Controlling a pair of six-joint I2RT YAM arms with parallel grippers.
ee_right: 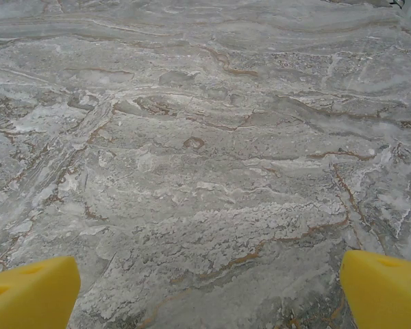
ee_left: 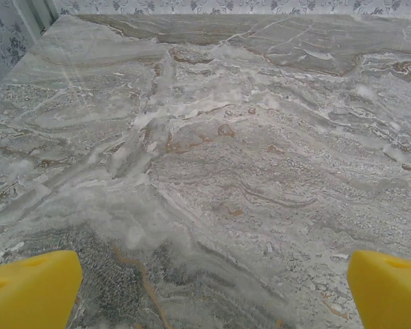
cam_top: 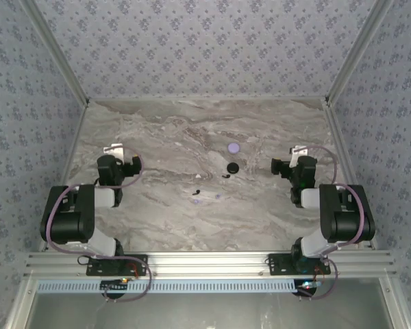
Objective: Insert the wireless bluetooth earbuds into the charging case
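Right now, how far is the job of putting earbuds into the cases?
Nothing looks done: earbuds lie loose on the table, near the black case and lavender case. Nothing is in hand: left pincer and right pincer are open, empty. All insertions are left.

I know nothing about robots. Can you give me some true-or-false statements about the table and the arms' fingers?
1. The left fingers and the right fingers stand wide open with nothing between them. True.
2. The black case is stacked on the purple case. False: they lie apart on the table.
3. The purple case lies farther from the arms' bases than the black case. True.
4. One arm is holding an earbud. False: the earbuds lie loose on the table.
5. The table is plain white. False: it is grey with a marble pattern.
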